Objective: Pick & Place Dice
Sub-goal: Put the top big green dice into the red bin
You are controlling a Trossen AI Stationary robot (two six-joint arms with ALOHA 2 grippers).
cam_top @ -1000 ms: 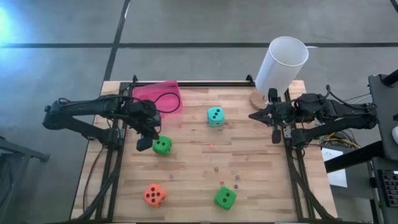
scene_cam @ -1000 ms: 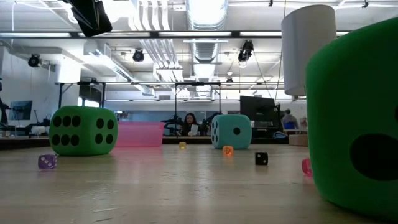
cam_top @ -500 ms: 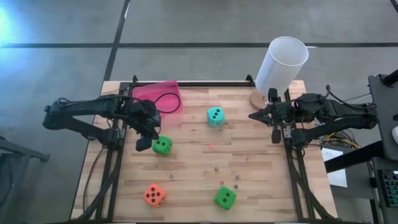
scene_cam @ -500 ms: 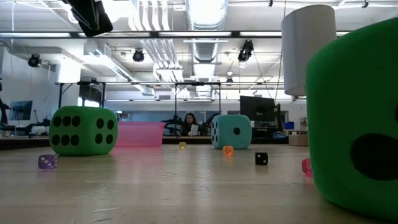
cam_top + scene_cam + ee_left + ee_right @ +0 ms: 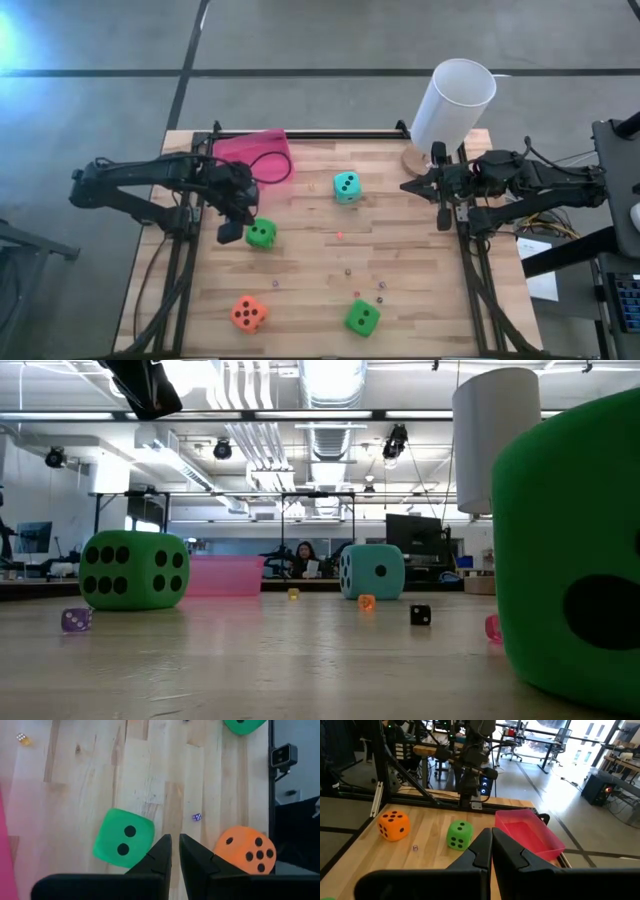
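We see our left end effector [image 5: 232, 232] closed, empty, just beside 1 green die [image 5: 261, 234] — right end effector [image 5: 444, 213] closed, by the desk [image 5: 310, 265] edge, 4 dice scattered.

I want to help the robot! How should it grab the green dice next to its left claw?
Probably from straight above, fingers closing on two opposite flat sides of the green dice. It sits flat on the table with its two-pip face up and bare wood all around. The left gripper sits just beside it, fingers nearly shut, so it must open first.
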